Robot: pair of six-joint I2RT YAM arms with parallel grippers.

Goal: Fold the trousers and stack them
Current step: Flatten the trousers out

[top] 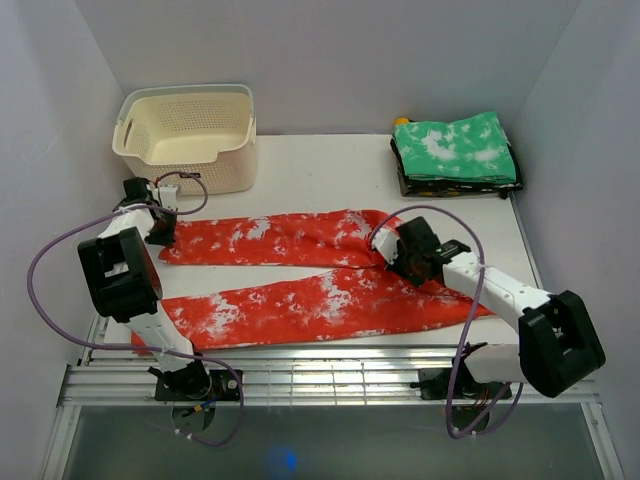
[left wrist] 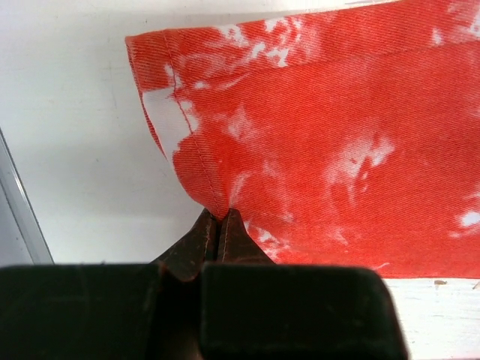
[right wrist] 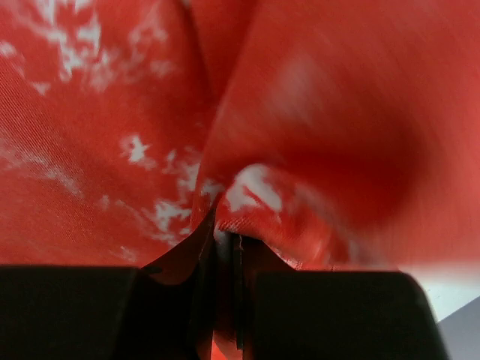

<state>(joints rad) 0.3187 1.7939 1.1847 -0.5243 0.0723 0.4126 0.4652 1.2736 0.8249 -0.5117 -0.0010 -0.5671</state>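
The red-orange trousers (top: 300,270) with white blotches lie spread across the table, both legs stretched towards the left. My left gripper (top: 160,232) sits at the cuff of the far leg and is shut on its hem (left wrist: 202,176), which is pulled up into a small peak between the jaws of the left gripper (left wrist: 220,219). My right gripper (top: 392,257) is at the waist end on the right. In the right wrist view the right gripper (right wrist: 223,238) is shut on a bunched fold of the trousers (right wrist: 315,150), with cloth filling the view.
A cream basket (top: 190,135) stands at the back left. A folded green cloth with white blotches (top: 455,150) lies on a dark stack at the back right. White walls close in on three sides, and a metal rail (top: 320,380) runs along the near edge.
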